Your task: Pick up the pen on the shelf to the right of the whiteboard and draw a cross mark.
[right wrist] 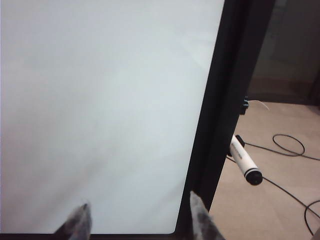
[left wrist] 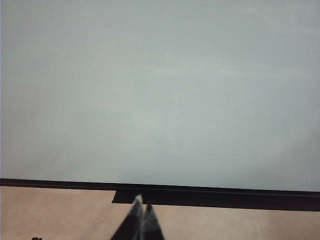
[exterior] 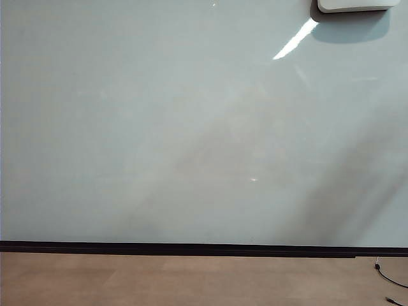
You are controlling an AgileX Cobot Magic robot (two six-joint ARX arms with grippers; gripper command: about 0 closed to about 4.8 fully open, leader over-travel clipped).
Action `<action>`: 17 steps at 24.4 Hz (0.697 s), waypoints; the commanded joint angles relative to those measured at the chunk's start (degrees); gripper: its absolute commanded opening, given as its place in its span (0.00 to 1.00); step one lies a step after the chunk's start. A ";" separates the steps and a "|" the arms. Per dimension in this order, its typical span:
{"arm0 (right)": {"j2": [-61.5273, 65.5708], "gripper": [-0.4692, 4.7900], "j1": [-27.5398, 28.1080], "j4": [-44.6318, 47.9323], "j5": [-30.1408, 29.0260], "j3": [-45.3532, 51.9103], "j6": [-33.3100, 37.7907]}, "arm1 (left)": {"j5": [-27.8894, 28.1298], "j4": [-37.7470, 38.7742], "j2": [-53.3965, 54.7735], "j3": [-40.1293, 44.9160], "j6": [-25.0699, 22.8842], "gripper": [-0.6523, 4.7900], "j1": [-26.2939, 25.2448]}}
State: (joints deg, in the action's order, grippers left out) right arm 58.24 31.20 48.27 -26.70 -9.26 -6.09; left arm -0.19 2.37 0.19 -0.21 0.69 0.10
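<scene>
The whiteboard (exterior: 191, 127) fills the exterior view, pale and glossy, with a black strip along its lower edge; neither arm shows there. In the right wrist view the white pen (right wrist: 245, 161) with a dark tip lies just past the board's black side frame (right wrist: 225, 115). My right gripper (right wrist: 140, 212) is open with nothing between its fingers; it hovers over the board's corner, one fingertip (right wrist: 197, 202) in front of the frame, the pen some way beyond. In the left wrist view my left gripper (left wrist: 142, 202) is shut and holds nothing, pointing at the board's lower strip (left wrist: 215, 196). No cross mark shows on the whiteboard (left wrist: 160, 90).
Tan floor (exterior: 191, 280) runs below the board. Black cables (right wrist: 287, 145) loop on the floor beside the pen, and a cable end (exterior: 389, 280) shows at the lower right of the exterior view. A white box (exterior: 357, 5) is fixed at the board's upper right.
</scene>
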 commanded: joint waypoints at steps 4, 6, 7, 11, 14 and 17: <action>0.15 0.58 2.19 1.75 -0.28 -0.22 0.04 | 0.00 -0.72 0.00 -0.15 -0.24 0.11 0.02; 0.50 0.58 3.89 2.34 -1.38 -0.22 0.04 | -0.02 -0.72 0.00 -0.17 -0.24 0.11 0.00; 1.05 0.58 4.55 3.50 -1.99 -0.24 0.04 | 0.00 -0.72 0.00 -0.17 -0.24 0.11 0.02; 1.99 0.58 4.72 4.94 -1.92 -0.28 -0.20 | -0.02 -0.72 0.00 -0.17 -0.24 0.11 0.00; 4.33 0.58 5.11 6.91 -2.01 -0.70 -0.39 | -0.02 -0.72 0.00 -0.15 -0.24 0.11 0.00; 8.22 0.58 5.22 11.26 -2.34 -1.03 -0.35 | -0.02 -0.72 0.00 -0.15 -0.24 0.11 0.02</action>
State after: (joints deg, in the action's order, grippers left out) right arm 65.56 36.40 56.01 -28.56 -10.13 -6.37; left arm -0.19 2.37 0.16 -0.21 0.69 0.10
